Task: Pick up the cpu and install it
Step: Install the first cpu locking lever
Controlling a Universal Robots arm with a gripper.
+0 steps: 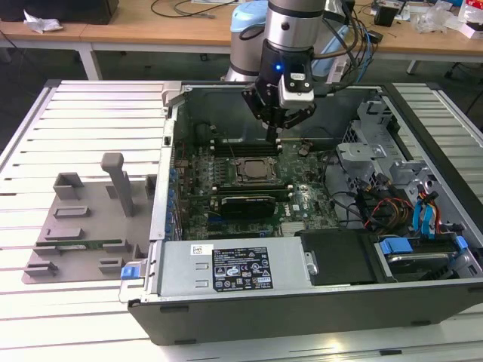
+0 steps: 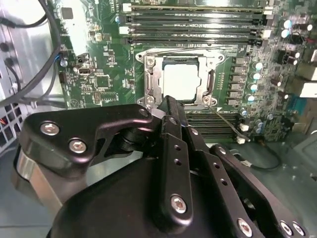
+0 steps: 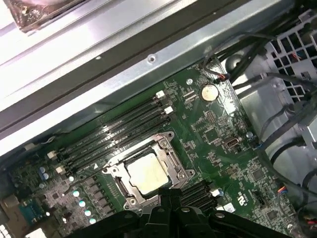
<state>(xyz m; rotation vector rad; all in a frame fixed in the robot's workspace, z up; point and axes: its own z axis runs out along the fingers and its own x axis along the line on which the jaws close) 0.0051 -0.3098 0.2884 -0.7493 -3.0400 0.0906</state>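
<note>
The cpu point(image 1: 253, 170) lies flat inside the socket frame on the green motherboard point(image 1: 302, 197) of the open computer case. Its silvery top plate shows in both wrist views, cpu point(image 2: 181, 82) and cpu point(image 3: 147, 173). My gripper point(image 1: 272, 136) hangs just above the board, a little behind the socket. Its black fingers come together to a narrow tip, gripper point(image 2: 168, 102), with nothing between them, and that tip sits over the socket frame's edge, clear of the chip. The gripper point(image 3: 170, 197) tip is apart from the cpu.
Rows of black memory slots point(image 2: 195, 22) flank the socket. A black card point(image 1: 245, 204) sits in front of it. Cables and a metal drive cage point(image 1: 377, 151) crowd the case on the exterior view's right. A grey fixture point(image 1: 83, 219) with an upright post stands on the table at the exterior view's left.
</note>
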